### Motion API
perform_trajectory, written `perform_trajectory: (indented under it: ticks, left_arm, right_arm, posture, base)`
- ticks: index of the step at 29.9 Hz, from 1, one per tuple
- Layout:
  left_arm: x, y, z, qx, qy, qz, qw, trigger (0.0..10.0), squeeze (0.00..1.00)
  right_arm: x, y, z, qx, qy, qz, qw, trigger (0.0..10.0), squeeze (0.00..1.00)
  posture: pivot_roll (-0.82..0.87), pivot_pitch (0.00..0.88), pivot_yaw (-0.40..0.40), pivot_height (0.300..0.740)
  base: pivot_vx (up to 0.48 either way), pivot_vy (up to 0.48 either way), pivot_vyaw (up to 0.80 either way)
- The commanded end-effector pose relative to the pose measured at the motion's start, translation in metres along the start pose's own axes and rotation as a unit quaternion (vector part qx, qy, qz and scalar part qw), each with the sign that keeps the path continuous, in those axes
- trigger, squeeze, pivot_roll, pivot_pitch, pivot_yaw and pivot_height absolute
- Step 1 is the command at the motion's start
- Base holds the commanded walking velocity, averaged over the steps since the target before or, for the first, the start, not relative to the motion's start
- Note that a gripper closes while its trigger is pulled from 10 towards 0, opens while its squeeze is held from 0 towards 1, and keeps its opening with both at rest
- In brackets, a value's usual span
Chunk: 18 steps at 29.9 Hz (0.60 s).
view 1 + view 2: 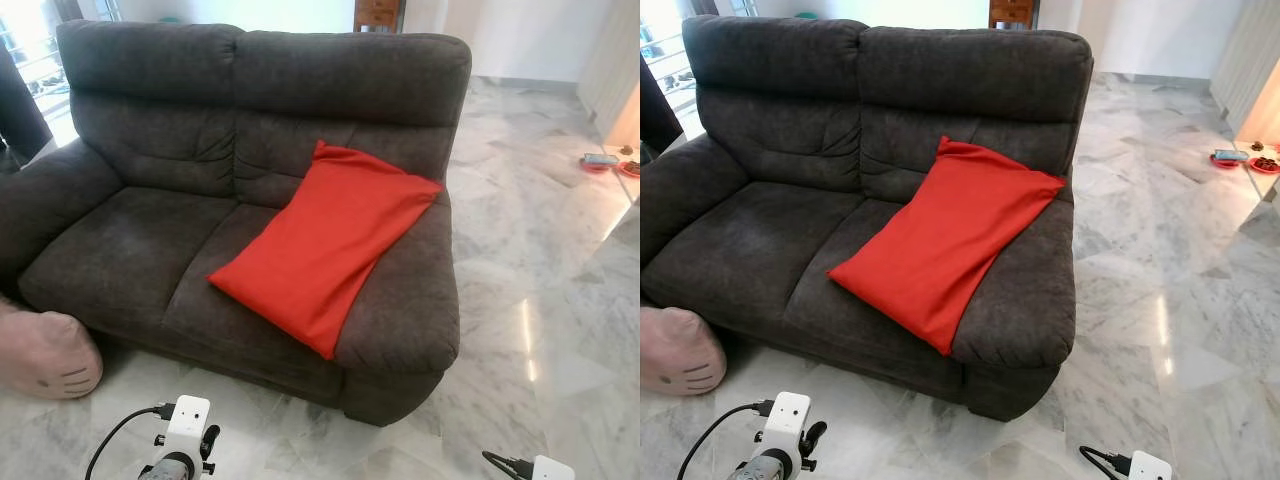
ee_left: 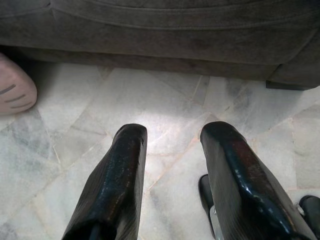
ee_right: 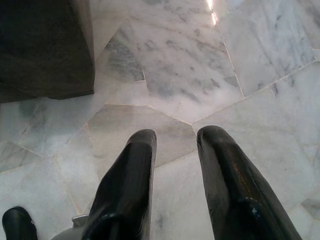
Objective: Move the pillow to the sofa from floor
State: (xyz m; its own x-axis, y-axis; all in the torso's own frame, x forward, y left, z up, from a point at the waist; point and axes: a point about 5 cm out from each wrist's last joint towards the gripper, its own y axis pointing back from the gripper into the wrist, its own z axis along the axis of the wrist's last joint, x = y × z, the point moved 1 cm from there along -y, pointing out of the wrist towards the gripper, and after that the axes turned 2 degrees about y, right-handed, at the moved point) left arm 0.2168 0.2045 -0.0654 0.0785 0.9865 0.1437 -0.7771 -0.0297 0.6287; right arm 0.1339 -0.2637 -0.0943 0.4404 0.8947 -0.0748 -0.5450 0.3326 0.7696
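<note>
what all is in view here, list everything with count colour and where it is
sofa: one, dark grey, two seats, straight ahead on the floor
pillow: one, red, lying tilted on the sofa's right seat, upper end against the backrest, one side along the right armrest
plush cushion: one, pink with a stitched whisker face, on the floor by the sofa's left front corner
floor: white and grey marble tiles, glossy
small red dishes: two or so, on the floor far right; contents too small to tell
wooden furniture: one, brown, behind the sofa, mostly hidden
left gripper: black jaws open, empty, over the floor before the sofa
right gripper: black jaws open, empty, over bare floor by the sofa's right corner
</note>
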Motion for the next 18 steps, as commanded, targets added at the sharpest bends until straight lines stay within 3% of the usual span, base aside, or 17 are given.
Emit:
perform_trajectory:
  ticks: [1, 18]
  left_arm:
    - [-0.0011, 0.0002, -0.0036, 0.014, -0.004, -0.004, 1.0, 10.0, 0.0]
    - [-0.0011, 0.0002, -0.0036, 0.014, -0.004, -0.004, 1.0, 10.0, 0.0]
  right_arm:
    - [-0.0015, 0.0001, 0.0002, -0.001, -0.005, -0.003, 1.0, 10.0, 0.0]
    - [-0.0015, 0.0001, 0.0002, -0.001, -0.005, -0.003, 1.0, 10.0, 0.0]
  posture:
    - [-0.03, 0.0, 0.013, 0.74]
    - [-0.03, 0.0, 0.013, 0.74]
  base:
    - [0.0, 0.0, 0.0]
    - [0.0, 0.0, 0.0]
